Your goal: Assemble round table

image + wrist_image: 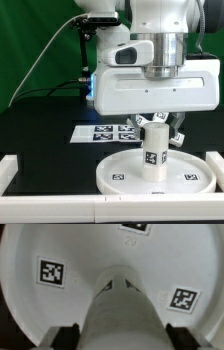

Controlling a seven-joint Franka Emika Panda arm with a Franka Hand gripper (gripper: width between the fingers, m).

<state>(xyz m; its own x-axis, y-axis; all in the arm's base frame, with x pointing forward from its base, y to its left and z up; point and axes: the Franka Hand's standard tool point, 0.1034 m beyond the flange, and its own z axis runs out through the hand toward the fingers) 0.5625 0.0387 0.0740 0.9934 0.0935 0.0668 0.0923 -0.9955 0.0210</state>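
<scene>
The large round disc lies flat on the black table near the front. The thick cylindrical leg stands upright at the disc's middle, with a square tag on its side. My gripper reaches down over the leg's top, one finger on each side. In the wrist view the leg fills the space between my dark fingers, which press on its sides, and the disc lies below with tags on it. The gripper is shut on the leg. I cannot make out the small flat base piece.
The marker board lies flat on the table behind the disc. White border rails stand at the exterior view's left and right and along the front edge. A green backdrop closes off the back.
</scene>
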